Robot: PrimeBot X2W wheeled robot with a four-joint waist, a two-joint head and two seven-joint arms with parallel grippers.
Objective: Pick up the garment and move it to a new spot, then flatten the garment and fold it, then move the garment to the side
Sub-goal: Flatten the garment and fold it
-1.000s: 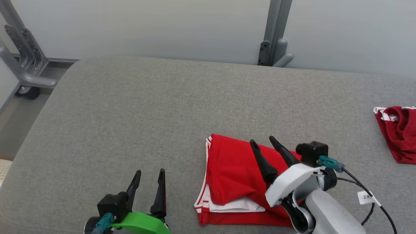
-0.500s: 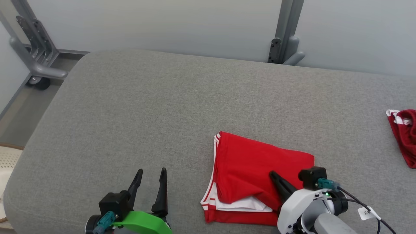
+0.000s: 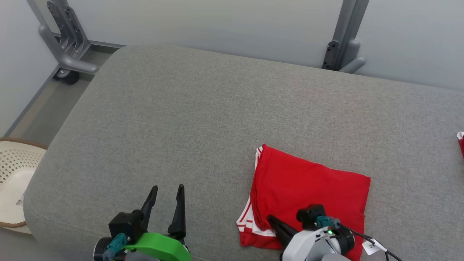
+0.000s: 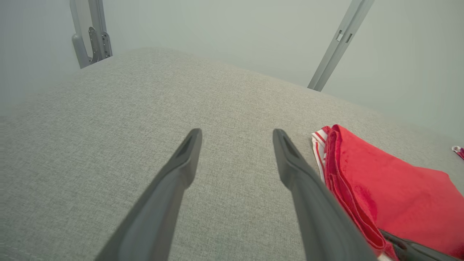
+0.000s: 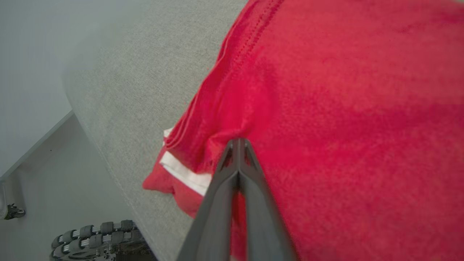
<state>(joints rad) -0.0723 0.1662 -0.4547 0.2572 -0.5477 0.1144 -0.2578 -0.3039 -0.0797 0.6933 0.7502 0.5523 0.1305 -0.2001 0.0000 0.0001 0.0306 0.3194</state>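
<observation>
Nearest, bottom left of head view: left gripper, fingers spread wide, nothing between them, over bare grey cloth by the near edge of the padded table. Green cuff just behind those fingers. In left wrist view, same two fingers apart, red cloth off to their right, not touching.

Bottom right: right gripper, fingers pressed tight together, tips nipped on the top red layer of the garment at its near-left corner. In right wrist view, cloth puckered right at the tips, white band showing just to the left below. White tag on the cable beside that wrist.

Garment itself: red, folded into a rough rectangle, lying flat on the table, right of centre, close to the near edge. White-striped hems stacked along its left side and near-left corner. Top surface mostly smooth.

Further left, off the table and lower: cream perforated basket on the floor, partly cut off by frame edge.

Far right edge of the table: sliver of a second red garment with white trim, well apart from the folded one.

Beyond the table's far edge: grey frame post on the right, grey bracket with a wheel on the left, pale wall behind both.
</observation>
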